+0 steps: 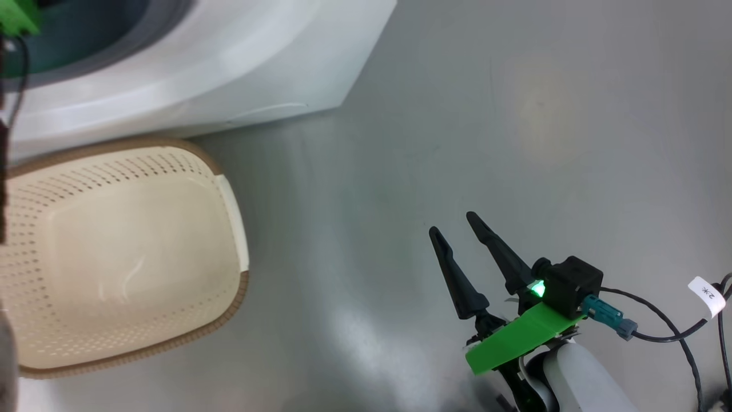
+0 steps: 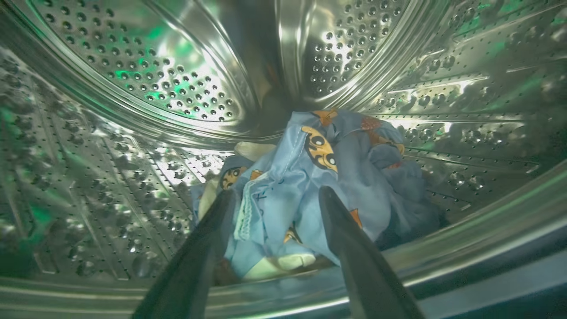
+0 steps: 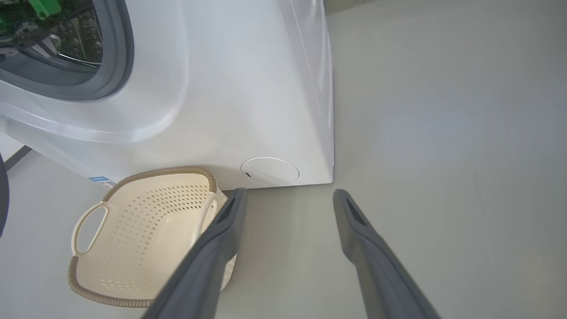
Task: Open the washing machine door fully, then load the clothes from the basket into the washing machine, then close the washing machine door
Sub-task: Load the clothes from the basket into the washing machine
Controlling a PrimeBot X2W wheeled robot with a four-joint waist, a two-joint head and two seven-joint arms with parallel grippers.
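Left of our right gripper (image 1: 452,223), which hangs spread and empty, the head view shows the basket (image 1: 131,252) bare beside the washing machine (image 1: 229,63). Just beyond our left gripper (image 2: 277,192), its fingers parted and holding nothing, the clothes (image 2: 310,177) lie heaped in the drum (image 2: 177,79). They look soft, light and limp, best pinched at a bunched fold. Ahead-left of the right fingers, the right wrist view repeats that basket.

Smooth grey floor (image 1: 514,143), glossy, softly reflective

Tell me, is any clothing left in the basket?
No, the basket shows only its bare cream floor and perforated walls in the head view.
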